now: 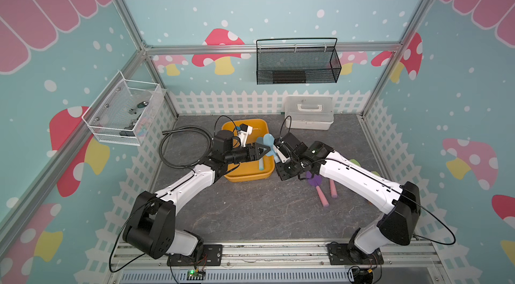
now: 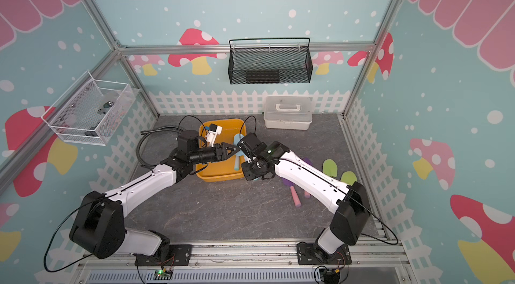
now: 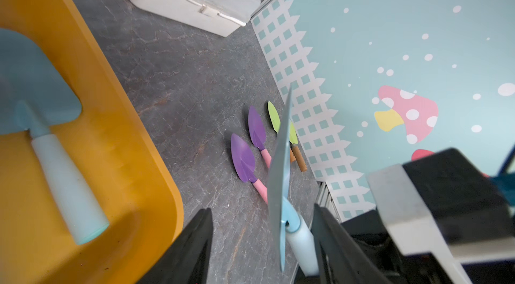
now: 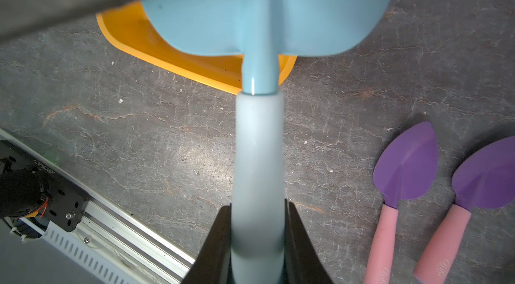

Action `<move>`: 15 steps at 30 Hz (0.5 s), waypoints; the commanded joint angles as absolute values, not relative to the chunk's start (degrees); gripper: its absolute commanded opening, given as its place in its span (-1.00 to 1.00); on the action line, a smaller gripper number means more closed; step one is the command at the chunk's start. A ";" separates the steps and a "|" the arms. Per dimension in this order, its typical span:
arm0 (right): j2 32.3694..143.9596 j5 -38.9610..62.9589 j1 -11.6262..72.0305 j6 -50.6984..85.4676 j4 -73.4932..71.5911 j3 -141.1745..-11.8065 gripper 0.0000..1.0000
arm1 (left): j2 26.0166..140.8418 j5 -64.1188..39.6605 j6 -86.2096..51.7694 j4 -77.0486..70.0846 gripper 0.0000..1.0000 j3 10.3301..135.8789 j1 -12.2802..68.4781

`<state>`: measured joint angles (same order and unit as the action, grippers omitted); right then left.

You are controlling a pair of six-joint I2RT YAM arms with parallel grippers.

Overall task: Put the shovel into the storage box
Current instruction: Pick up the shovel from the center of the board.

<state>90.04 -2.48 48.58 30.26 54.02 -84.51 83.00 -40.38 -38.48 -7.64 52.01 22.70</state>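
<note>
My right gripper (image 4: 258, 204) is shut on the pale handle of a light blue shovel (image 4: 259, 143) and holds it just above the right rim of the yellow-orange storage box (image 1: 245, 178). In both top views the blade (image 1: 269, 139) (image 2: 237, 139) points toward the box. My left gripper (image 3: 262, 208) reaches across the box and straddles this shovel's blade. Its jaws stand apart, and the blade (image 3: 280, 171) shows edge-on between them. A second blue shovel (image 3: 41, 129) lies inside the storage box (image 3: 111, 129).
Two purple shovels with pink handles (image 4: 404, 168) (image 1: 317, 186) and two green ones (image 2: 330, 167) lie on the grey floor to the right. At the back stands a white lidded case (image 1: 308, 114). A black mesh basket (image 1: 298, 65) hangs above it. Left of the box is a coiled black cable (image 1: 181, 146).
</note>
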 commanded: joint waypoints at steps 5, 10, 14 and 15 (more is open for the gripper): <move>90.53 -2.04 49.43 29.88 53.96 -86.09 -0.84 | 84.90 -41.61 -39.06 -10.45 -0.57 53.61 23.20; 91.22 -2.03 49.51 29.97 53.96 -86.31 -0.84 | 84.77 -41.51 -38.99 -10.64 -0.74 53.53 23.20; 91.65 -2.09 49.49 29.89 53.96 -86.89 -0.84 | 84.63 -41.44 -38.83 -10.11 -1.00 53.66 23.20; 91.75 -2.16 49.54 29.80 53.96 -87.10 -0.84 | 84.70 -41.35 -38.91 -10.20 -1.00 53.61 23.20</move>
